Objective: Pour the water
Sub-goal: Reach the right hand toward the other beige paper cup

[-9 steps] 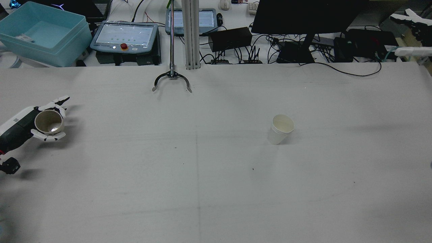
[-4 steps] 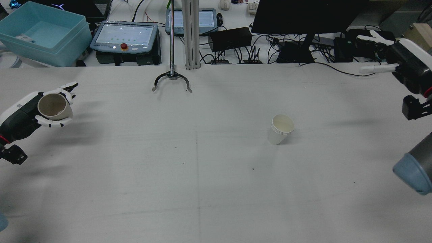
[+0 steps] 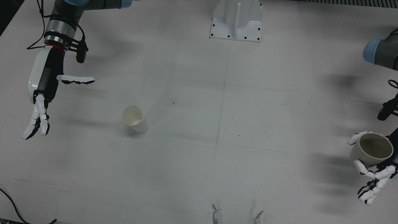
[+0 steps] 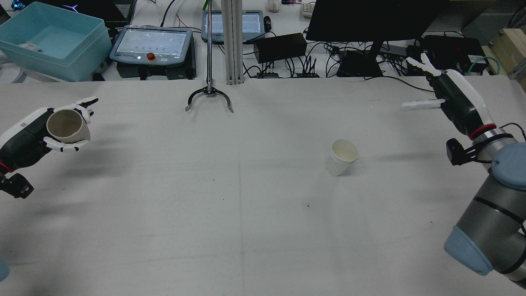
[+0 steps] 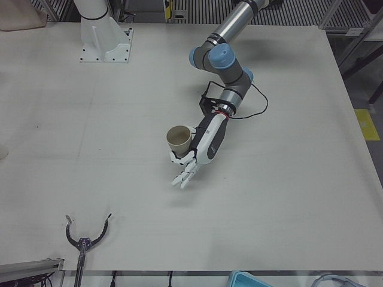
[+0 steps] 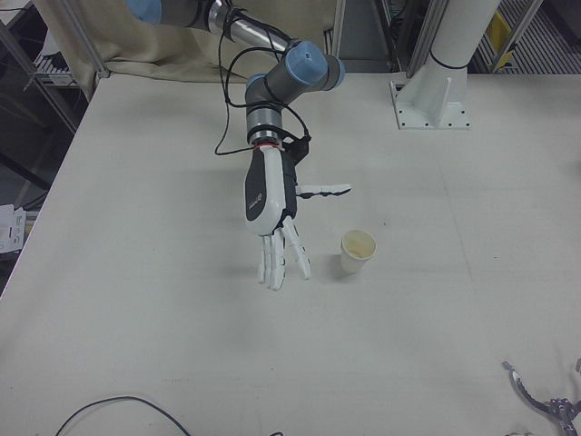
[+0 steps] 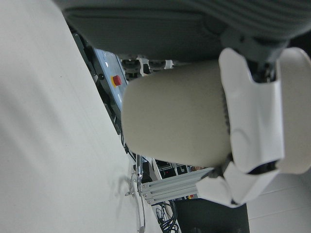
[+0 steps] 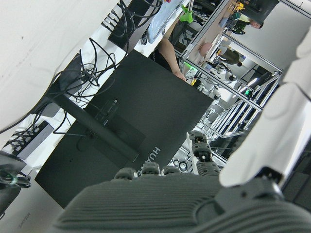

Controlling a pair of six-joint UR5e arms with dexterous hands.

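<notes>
Your left hand (image 4: 61,131) had its fingers wrapped around the tan cup (image 4: 68,125), carried clear of the table (image 4: 246,213) at its left edge, mouth tipped a little toward the middle. In the left hand view the fingers (image 7: 252,121) clasped the cup's wall close to one end; which end was hard to tell. I could not make out any water inside from these views.

Your right hand (image 6: 272,213) hung with fingers spread and thumb out to the side, holding nothing, near the white cup (image 6: 358,251) but apart from it. That cup stood upright on the table, well away from the tan one.

To do this step well, you probably needed to bring the tan cup level across the table, since any tilt on the way could spill. A light paper cup tips easily, so steadying it with the free hand looked wise. The tilt was best begun only once the tan rim sat just above the white cup's mouth.
</notes>
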